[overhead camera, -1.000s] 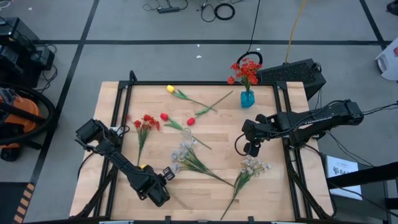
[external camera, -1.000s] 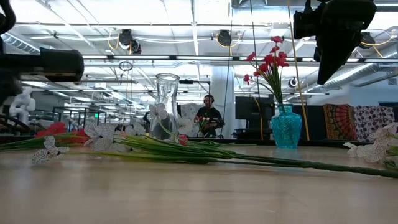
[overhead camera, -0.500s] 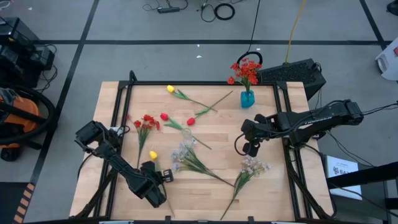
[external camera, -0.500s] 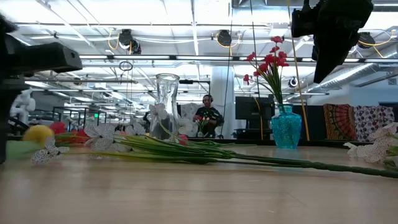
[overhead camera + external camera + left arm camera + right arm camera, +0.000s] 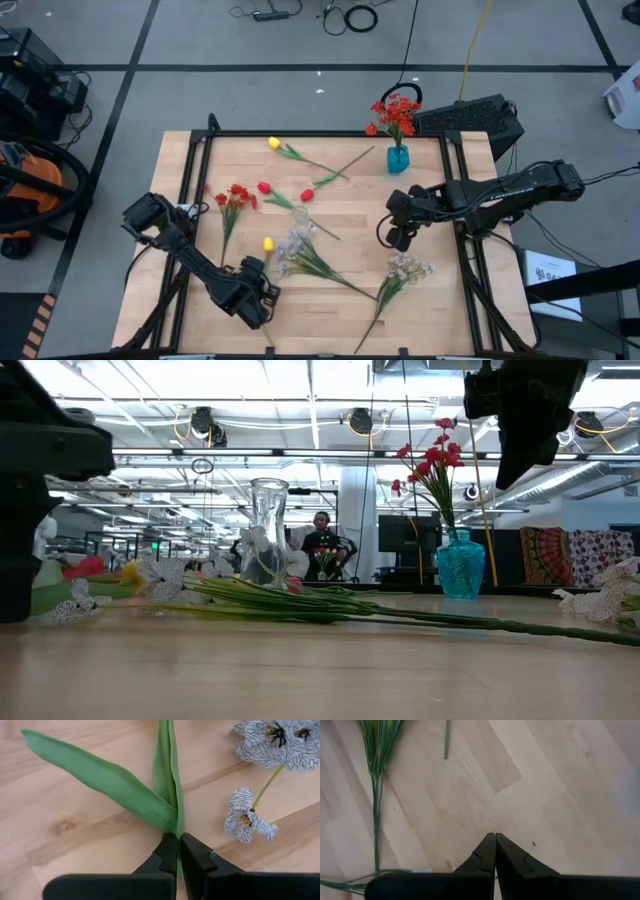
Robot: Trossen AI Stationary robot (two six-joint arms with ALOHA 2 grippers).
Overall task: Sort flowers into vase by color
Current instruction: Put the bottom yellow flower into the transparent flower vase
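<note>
High view: left gripper (image 5: 262,283) low over the tabletop (image 5: 340,205), well away from the teal vase (image 5: 397,158), on the side toward the left arm's base. Clamped on the stalk of a yellow tulip (image 5: 268,244); bud sits just beyond the fingertips, pointing toward the vase end. Left wrist view confirms: both fingers pinched together on the green stem (image 5: 177,827) right where a broad leaf (image 5: 100,777) splits off, white veined blossoms (image 5: 272,737) just beside it.

Right gripper (image 5: 402,236) hovering above bare wood, near the vase, on its right-arm side. Fingers together, nothing between them; right wrist view shows only planks below, plus a thick bundle of green stems (image 5: 376,750) off to one side and a separate stem end at the top.

Vase standing upright at the far edge of the tabletop, red blossom cluster (image 5: 396,112) already in it. Low view: same teal vase (image 5: 460,565) with red stems rising from it, clear glass vase (image 5: 268,532) nearer the middle.

Loose flowers well apart from the vase: second yellow tulip (image 5: 274,143) toward the far edge, red cluster (image 5: 236,196) and two red buds (image 5: 264,187) mid-tabletop, white sprays (image 5: 296,246) near the held tulip, another white spray (image 5: 408,267) below the right gripper.
</note>
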